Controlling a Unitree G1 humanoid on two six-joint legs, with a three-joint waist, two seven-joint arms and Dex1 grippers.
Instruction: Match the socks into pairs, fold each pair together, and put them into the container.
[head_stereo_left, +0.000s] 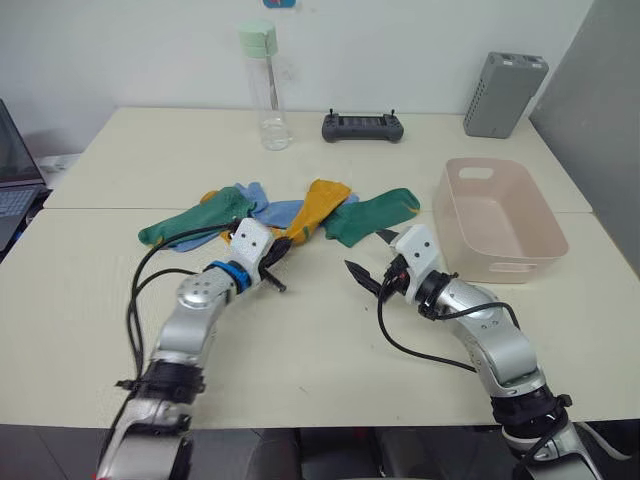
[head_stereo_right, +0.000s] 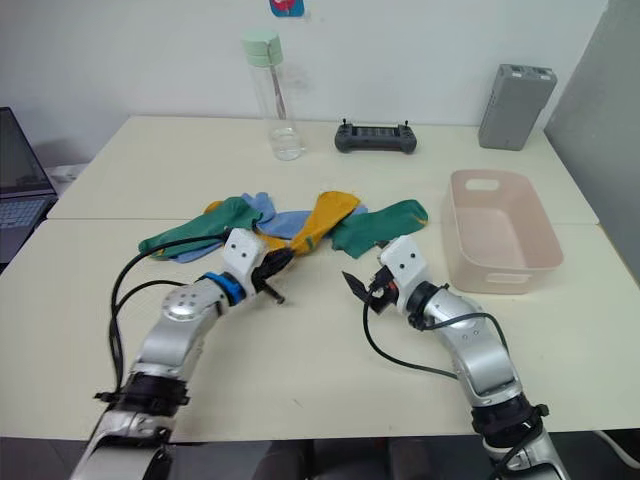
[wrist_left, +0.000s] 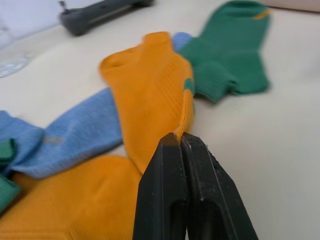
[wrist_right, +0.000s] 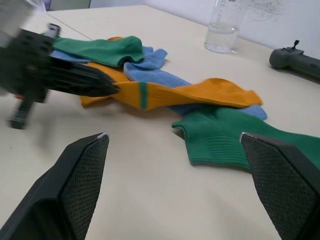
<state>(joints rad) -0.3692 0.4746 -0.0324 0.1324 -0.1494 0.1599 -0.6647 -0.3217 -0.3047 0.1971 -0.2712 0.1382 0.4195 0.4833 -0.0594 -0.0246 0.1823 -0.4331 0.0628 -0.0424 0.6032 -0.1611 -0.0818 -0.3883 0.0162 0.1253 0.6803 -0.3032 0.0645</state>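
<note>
Left tool (wrist_left: 181, 142) pinches yellow sock (wrist_left: 150, 90) edge; right tool (head_stereo_right: 362, 287) nearby.

The cream table (head_stereo_left: 330, 330) holds a heap of socks (head_stereo_left: 290, 215), a pink container (head_stereo_left: 500, 220), a bottle (head_stereo_left: 268, 90), a controller (head_stereo_left: 363, 127) and a grey box (head_stereo_left: 503, 95).

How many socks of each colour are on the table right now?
mustard-yellow socks: 2
dark green socks: 2
light blue socks: 2
Total: 6 socks, all on the table, none in the container.
</note>
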